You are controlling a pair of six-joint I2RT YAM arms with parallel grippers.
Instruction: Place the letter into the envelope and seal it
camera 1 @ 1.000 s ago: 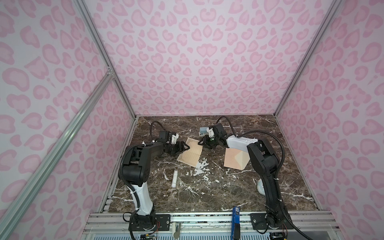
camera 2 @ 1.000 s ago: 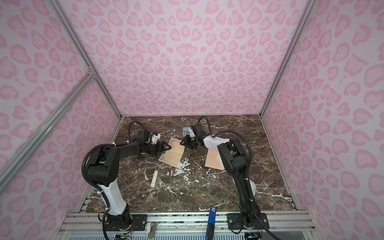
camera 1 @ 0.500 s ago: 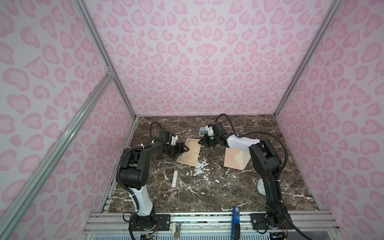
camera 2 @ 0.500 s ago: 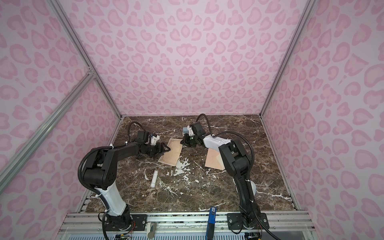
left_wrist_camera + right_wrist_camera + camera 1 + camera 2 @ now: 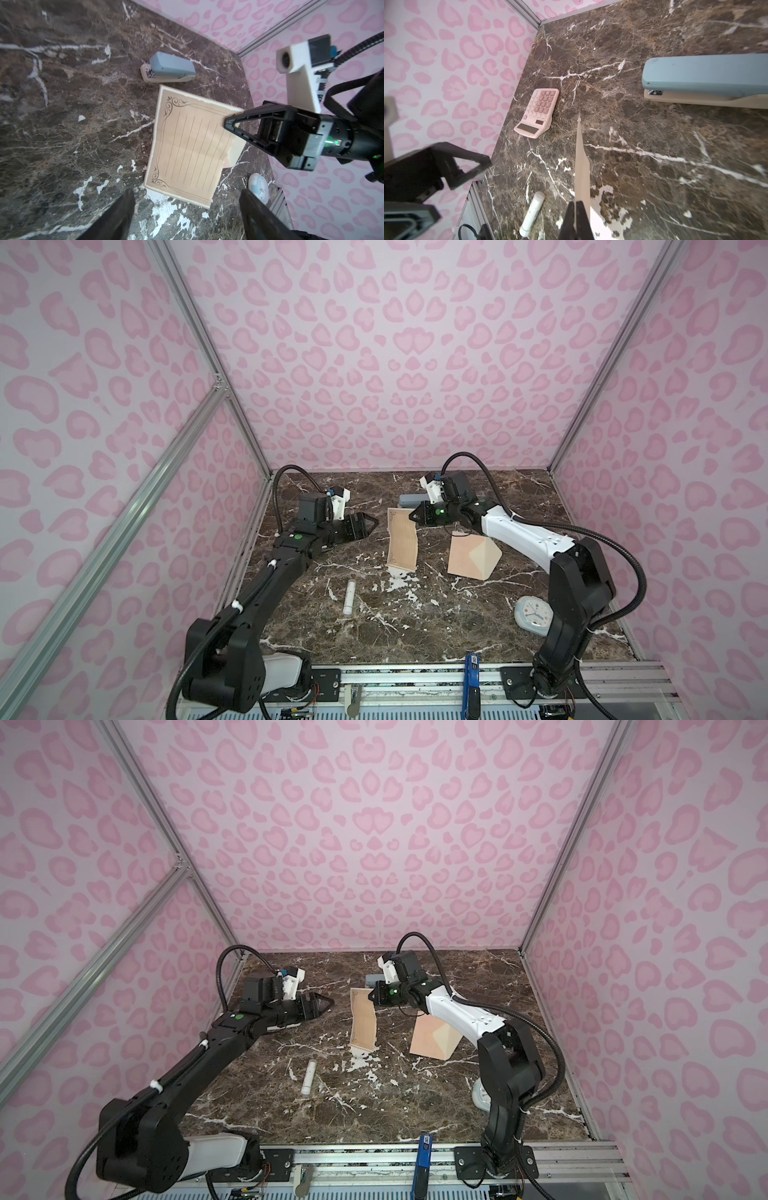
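The letter (image 5: 401, 543) (image 5: 363, 1023), a ruled cream sheet with a dark border, curves up from the marble table; its near edge rests on the table. My right gripper (image 5: 411, 516) (image 5: 226, 122) (image 5: 575, 204) is shut on the letter's raised far edge. In the right wrist view the letter (image 5: 580, 166) shows edge-on. The peach envelope (image 5: 465, 558) (image 5: 428, 1038) lies flat to the letter's right, with its paler flap open. My left gripper (image 5: 372, 524) (image 5: 186, 192) stands open and empty just left of the letter (image 5: 187, 149).
A blue stapler (image 5: 409, 499) (image 5: 706, 76) lies behind the letter. A white glue stick (image 5: 349, 596) lies near the table's middle front. A small clock (image 5: 534, 614) sits by the right arm's base. A pink calculator (image 5: 536, 112) lies at the left wall.
My right gripper has shut on the letter's far edge and raised it, swinging the sheet to the right. The left gripper's jaws have opened wider and the left arm has risen.
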